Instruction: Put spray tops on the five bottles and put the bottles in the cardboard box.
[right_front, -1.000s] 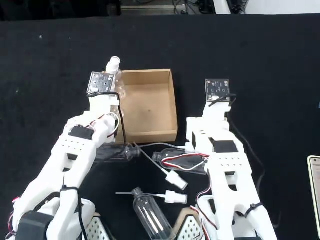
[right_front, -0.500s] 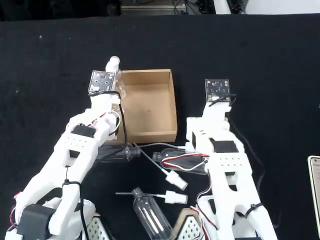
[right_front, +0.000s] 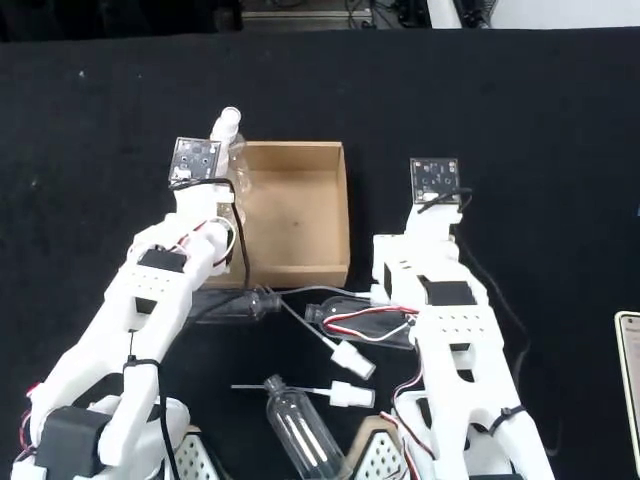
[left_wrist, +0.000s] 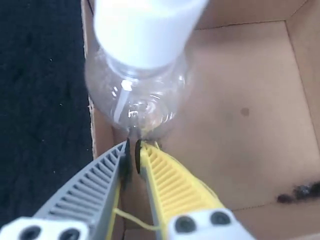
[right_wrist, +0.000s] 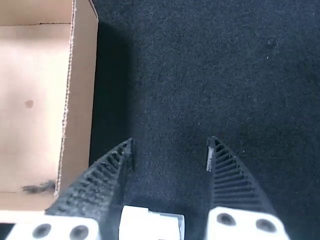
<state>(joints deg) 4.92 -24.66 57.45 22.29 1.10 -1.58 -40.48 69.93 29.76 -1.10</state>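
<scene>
1. Black cloth (right_front: 520, 110) covers the table, and the cardboard box (right_front: 297, 212) sits mid-table.
2. The left gripper (left_wrist: 131, 146) is shut and empty, its tips against the base of a capped bottle (left_wrist: 137, 95) that leans at the box's wall near the 10 o'clock corner.
3. The right gripper (right_wrist: 170, 145) is part open and holds nothing, over the cloth at the box's 3 o'clock.
4. Three uncapped bottles (right_front: 300, 425) and three spray tops (right_front: 352, 393) lie at the box's 6 o'clock.
</scene>
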